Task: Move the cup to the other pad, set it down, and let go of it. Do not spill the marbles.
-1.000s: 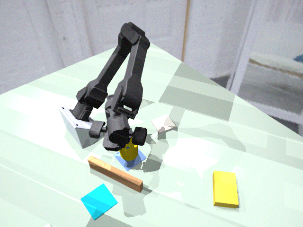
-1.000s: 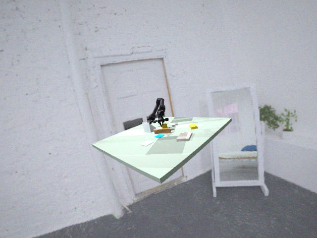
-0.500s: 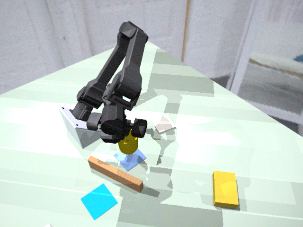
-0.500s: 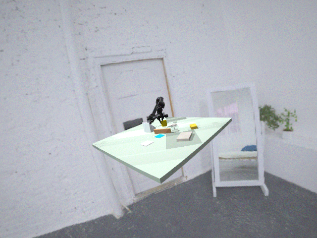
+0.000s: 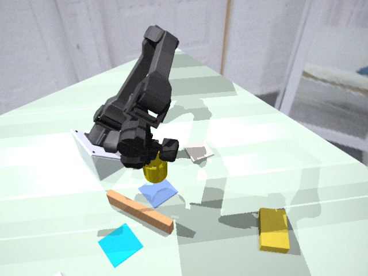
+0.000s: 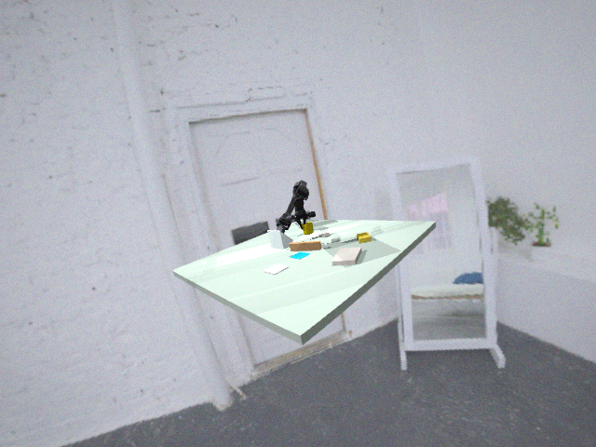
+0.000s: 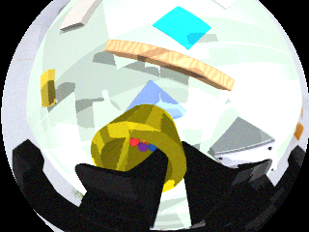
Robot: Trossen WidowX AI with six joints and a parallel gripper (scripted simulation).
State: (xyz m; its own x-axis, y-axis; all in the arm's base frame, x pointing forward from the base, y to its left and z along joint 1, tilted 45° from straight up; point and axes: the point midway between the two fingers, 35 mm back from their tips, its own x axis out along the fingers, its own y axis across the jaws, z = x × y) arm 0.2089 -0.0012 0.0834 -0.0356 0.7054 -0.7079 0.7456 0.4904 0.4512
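My gripper (image 5: pixel 158 153) is clamped on the yellow cup (image 5: pixel 154 169), lifted just above the pale blue pad (image 5: pixel 157 192) with marbles (image 7: pixel 143 146) inside; left: carry past the wooden bar (image 5: pixel 139 211) to the cyan pad (image 5: pixel 119 245) near the desk's middle, set down, release
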